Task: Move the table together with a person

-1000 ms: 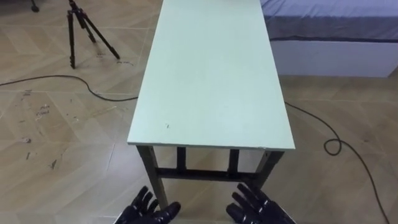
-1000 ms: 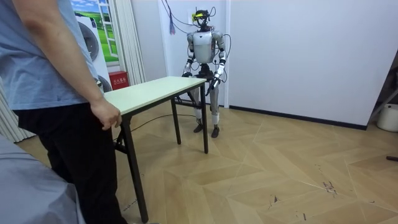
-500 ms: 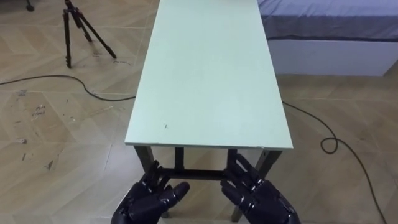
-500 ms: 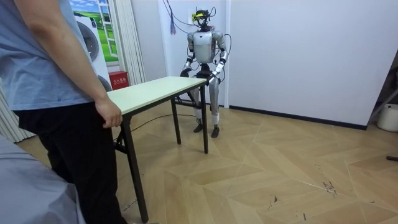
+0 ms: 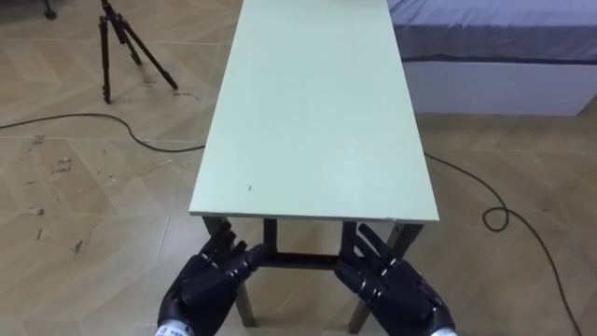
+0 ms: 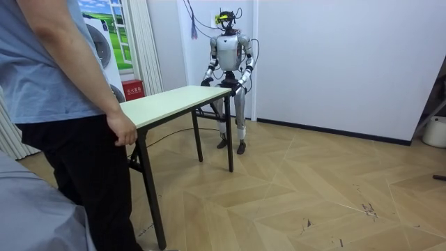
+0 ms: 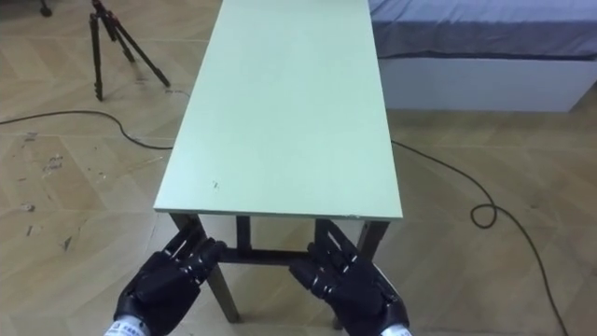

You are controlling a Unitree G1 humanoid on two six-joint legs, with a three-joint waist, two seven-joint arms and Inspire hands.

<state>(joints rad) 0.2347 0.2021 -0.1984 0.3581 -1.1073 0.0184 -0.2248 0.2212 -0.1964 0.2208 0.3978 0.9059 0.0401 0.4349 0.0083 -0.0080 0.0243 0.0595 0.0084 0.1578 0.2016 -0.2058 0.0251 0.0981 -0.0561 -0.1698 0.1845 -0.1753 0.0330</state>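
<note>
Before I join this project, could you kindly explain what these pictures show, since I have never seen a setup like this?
This is a humanoid robot that stands on two legs and has two arms ending in fingered hands. Two pictures come from the paired cameras in its head, looking down. The third comes from a camera standing in the room. The robot stands at one short end of a long pale green table, whose top is bare. Its left hand and right hand reach forward with fingers straight, just below the table's near edge. Neither holds anything, and I cannot tell whether they touch it. In the room view a person stands at the opposite end, the person's hand at that edge. Nearby are a tripod and a bed.
</note>
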